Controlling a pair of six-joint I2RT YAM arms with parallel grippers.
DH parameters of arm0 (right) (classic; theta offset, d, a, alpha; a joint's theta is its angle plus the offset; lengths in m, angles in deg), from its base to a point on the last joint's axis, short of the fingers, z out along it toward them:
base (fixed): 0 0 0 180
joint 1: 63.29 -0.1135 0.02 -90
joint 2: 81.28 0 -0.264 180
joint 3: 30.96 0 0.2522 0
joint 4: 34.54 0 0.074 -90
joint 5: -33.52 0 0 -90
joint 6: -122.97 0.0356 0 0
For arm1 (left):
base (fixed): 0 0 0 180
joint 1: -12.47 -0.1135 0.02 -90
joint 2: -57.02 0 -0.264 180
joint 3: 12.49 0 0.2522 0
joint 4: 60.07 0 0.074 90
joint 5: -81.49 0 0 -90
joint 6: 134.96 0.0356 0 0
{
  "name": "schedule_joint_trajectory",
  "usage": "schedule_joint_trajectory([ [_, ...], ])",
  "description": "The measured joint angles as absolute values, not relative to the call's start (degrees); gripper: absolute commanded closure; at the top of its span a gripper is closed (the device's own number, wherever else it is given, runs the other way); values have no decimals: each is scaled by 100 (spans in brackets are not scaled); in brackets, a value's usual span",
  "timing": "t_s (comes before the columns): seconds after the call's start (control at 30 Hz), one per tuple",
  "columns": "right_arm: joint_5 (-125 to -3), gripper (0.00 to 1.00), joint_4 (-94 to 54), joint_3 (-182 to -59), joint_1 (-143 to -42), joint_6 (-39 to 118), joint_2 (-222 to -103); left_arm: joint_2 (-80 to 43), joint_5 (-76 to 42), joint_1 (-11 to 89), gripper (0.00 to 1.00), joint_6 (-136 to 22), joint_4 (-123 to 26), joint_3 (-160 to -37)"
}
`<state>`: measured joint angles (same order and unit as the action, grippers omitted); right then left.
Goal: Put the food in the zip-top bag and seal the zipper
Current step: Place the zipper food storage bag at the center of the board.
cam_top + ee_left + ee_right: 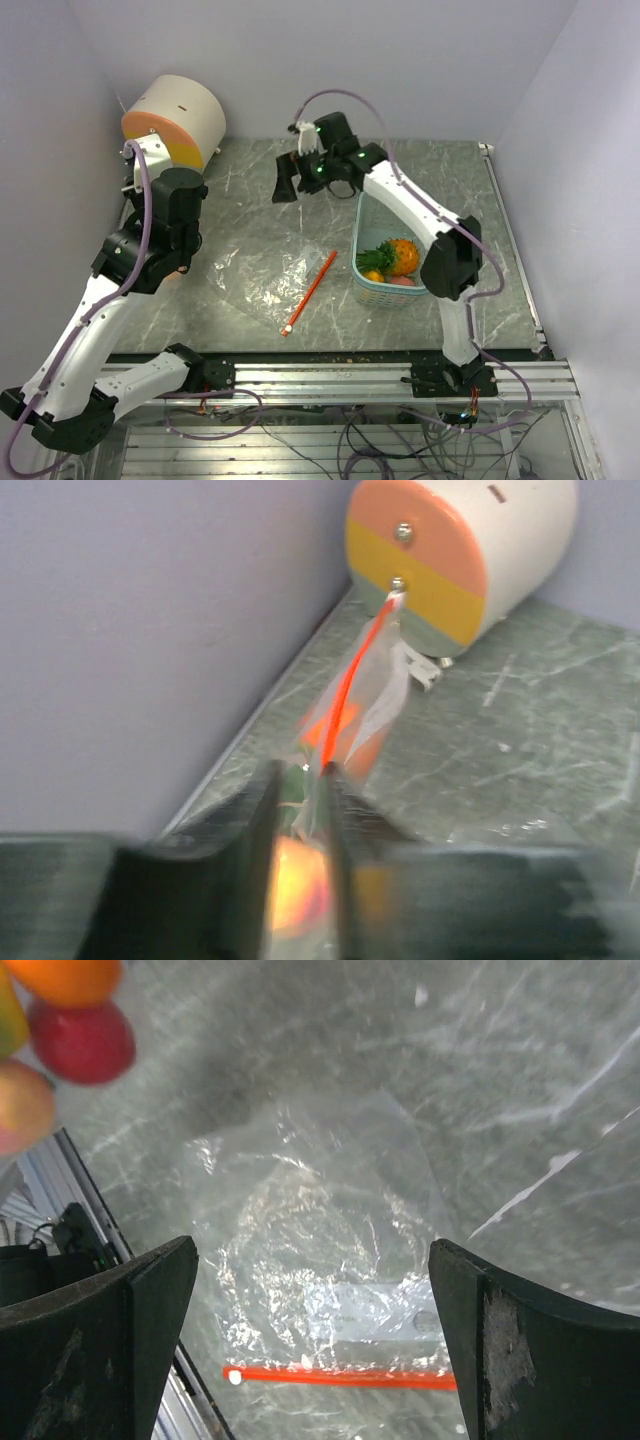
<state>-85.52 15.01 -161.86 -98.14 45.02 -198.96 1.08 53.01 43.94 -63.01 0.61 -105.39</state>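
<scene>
Food (402, 257) sits in slatted plastic basket (385, 296), right of centre. Bag (262, 272) is crinkly clear film, mid-frame. Right gripper (312, 1255) spread wide, empty, above it. Left gripper (300, 780) looks slightly open near film beside red zipper (357, 680), though that view is blurred. You: grip smooth round fruit across middle, hold mouth lifted, drop deep.

Top view: high at the near edge, facing down and away, whole worktop (260, 190) in frame, far off. Left wrist: high over the worktop, looking along left fingers (240, 860) toward the back-left wall (150, 630) and drum (470, 550); blurred. Right wrist: well above, facing straight down between right fingers (100, 1350) at the bag (320, 1260). Top shares drum (180, 120) with left wrist, bag (265, 275) with right.
</scene>
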Motion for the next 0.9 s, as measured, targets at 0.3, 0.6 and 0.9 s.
schedule_joint_trajectory([
  [0.3,-7614,0,2419,-16300,-10146,4729,-20710,335,5253,4291,0,-6825,104,-10012],
  [0.6,-6718,0,2804,-16308,-10645,4397,-21096,575,4125,4289,2,-6237,-639,-9905],
  [0.9,-5667,0,3136,-15974,-10992,4187,-21440,674,3720,4287,2,-6165,-643,-9905],
])
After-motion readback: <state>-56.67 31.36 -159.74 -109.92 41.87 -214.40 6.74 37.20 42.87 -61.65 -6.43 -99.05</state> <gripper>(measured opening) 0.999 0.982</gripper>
